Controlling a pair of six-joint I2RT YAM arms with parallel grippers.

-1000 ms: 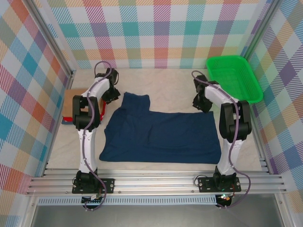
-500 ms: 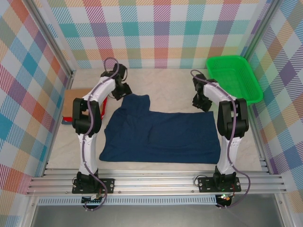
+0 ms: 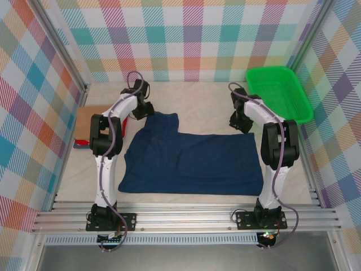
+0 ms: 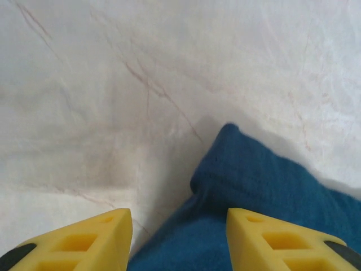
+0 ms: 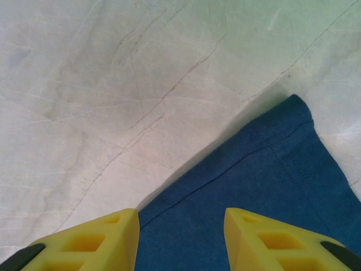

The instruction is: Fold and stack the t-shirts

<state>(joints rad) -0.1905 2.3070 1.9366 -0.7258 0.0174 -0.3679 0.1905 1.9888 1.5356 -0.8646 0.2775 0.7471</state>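
Top external: navy t-shirt lies spread flat on the middle of the counter, with one sleeve reaching toward the far left.
Left wrist: left fingers are spread apart above the sleeve's rounded fold, with nothing between them.
Right wrist: right fingers are spread apart above the shirt's hemmed corner, gripping nothing.
Far right corner: green basket.
Left edge: folded tan t-shirt beside the left arm.

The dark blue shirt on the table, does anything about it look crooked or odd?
Yes. The navy t-shirt lies flat but lopsided: a bunched flap juts out at its far left corner, and its left edge slants.
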